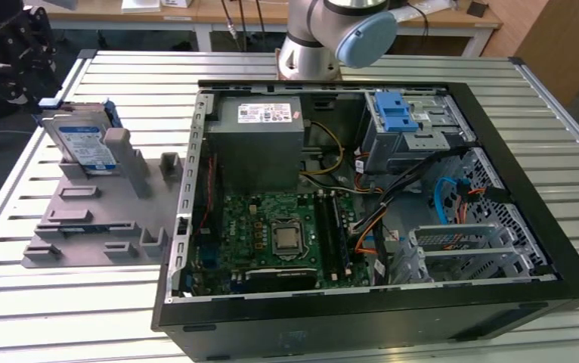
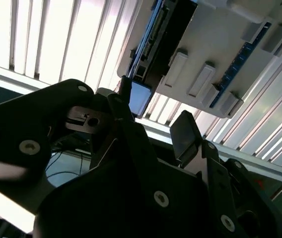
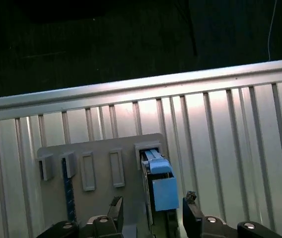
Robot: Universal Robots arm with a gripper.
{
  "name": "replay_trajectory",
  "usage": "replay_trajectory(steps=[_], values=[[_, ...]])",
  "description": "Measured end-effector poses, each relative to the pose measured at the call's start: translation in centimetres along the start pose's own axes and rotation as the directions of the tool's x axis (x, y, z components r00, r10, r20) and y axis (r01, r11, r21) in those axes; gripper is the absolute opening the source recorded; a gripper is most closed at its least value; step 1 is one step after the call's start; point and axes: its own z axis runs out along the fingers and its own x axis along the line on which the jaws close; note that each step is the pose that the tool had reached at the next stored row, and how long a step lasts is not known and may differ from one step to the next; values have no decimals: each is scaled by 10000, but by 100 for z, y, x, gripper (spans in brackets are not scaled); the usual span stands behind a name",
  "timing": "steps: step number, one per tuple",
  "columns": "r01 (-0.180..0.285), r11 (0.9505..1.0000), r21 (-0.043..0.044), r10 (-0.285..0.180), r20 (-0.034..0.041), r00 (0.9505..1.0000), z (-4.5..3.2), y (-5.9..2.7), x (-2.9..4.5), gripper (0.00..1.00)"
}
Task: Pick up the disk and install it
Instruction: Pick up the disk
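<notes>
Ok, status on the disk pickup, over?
Gripper open, poised over disk, no grip. Disk upright in grey holder, beside computer case. Holder post close alongside.

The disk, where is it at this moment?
The disk stands on edge in the grey holder at the exterior view's left, beside the open computer case.

My arm [image 1: 310,38] stands upright at the top of the exterior view, with a pale blue cap [image 1: 365,38] on its joint. In the first wrist view my hand [image 3: 153,213] faces downward, its two dark fingers [image 3: 193,213] spread well apart and clamped on nothing.
</notes>
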Motion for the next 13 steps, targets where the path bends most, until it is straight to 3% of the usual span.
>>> replay_trajectory(steps=[13], values=[[436,9990,49,-436,-9,9991,112,85,-42,59]])
